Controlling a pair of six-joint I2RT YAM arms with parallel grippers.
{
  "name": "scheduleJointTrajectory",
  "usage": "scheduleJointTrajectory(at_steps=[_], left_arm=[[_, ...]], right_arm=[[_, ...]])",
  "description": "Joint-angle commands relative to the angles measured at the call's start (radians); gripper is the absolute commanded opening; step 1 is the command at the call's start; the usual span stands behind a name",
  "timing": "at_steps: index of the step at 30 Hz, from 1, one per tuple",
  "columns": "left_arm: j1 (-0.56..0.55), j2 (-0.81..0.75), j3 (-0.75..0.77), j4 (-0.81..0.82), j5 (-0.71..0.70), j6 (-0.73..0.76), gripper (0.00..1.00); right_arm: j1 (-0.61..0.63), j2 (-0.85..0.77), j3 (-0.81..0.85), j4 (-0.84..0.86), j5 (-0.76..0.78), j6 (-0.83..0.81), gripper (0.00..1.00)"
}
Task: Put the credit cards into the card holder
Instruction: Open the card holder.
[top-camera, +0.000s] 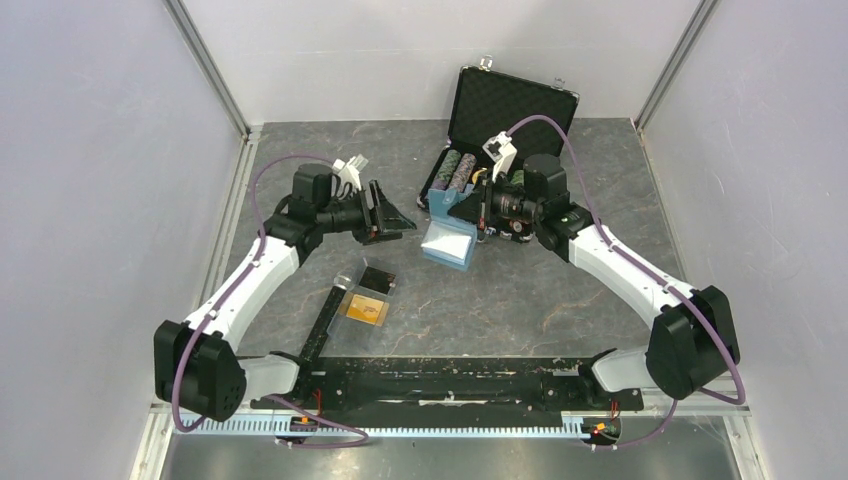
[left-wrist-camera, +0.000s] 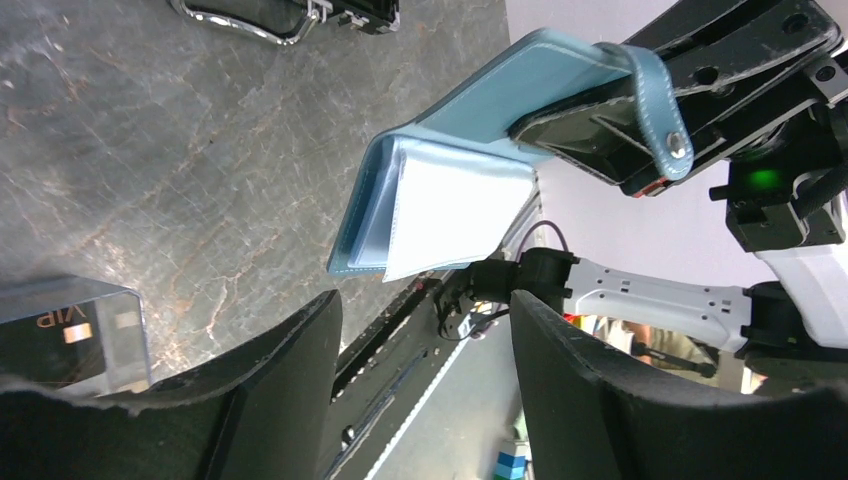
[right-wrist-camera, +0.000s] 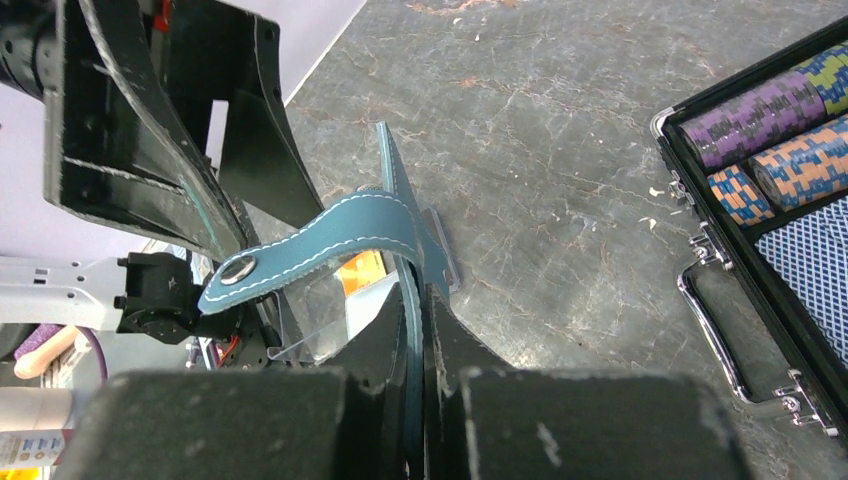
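While the right pincer (right-wrist-camera: 415, 310) stands closed on one cover of the card holder (left-wrist-camera: 440, 180), just under the snap tab (right-wrist-camera: 300, 255), the wallet hangs open with its pale pocketed leaves fanning downward. Whether its lower edge touches the desk (top-camera: 560, 300) I cannot tell. Facing that open mouth from close by, the left pincer (left-wrist-camera: 425, 340) is spread wide and holds nothing. Farther out, toward the near-left part of the desk, the black card (top-camera: 377, 278) and the orange-gold card (top-camera: 364, 309) lie flat, just beside each other. Against the far edge sits the black case (top-camera: 510, 110) with its poker chips (top-camera: 455, 170).

The cards look thin, stiff, light and slick. Lying flat in a clear plastic box, they probably offer only an edge, so a short end seems the best place to pinch. The holder looks soft and floppy, and its limp pockets may sag shut unless the cover is held steady.
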Motion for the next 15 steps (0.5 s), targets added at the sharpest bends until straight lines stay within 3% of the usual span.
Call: scheduleJointTrajectory(at_steps=[1,6,15], left_arm=[[-0.001,-0.029,-0.032,0.154,0.057,-0.117,0.68],[-0.015,0.025,-0.016,0.149,0.069,-0.101,0.61],[-0.101,0.131,0.056,0.053,0.033,-0.012,0.59]], right_arm=[[-0.016,-0.024,-0.013,0.071,-0.020,0.062,0.00],[-0.017,-0.019,-0.015,0.081,-0.028,0.085,0.00],[-0.019,-0.020,-0.012,0.086,-0.036,0.105,0.00]])
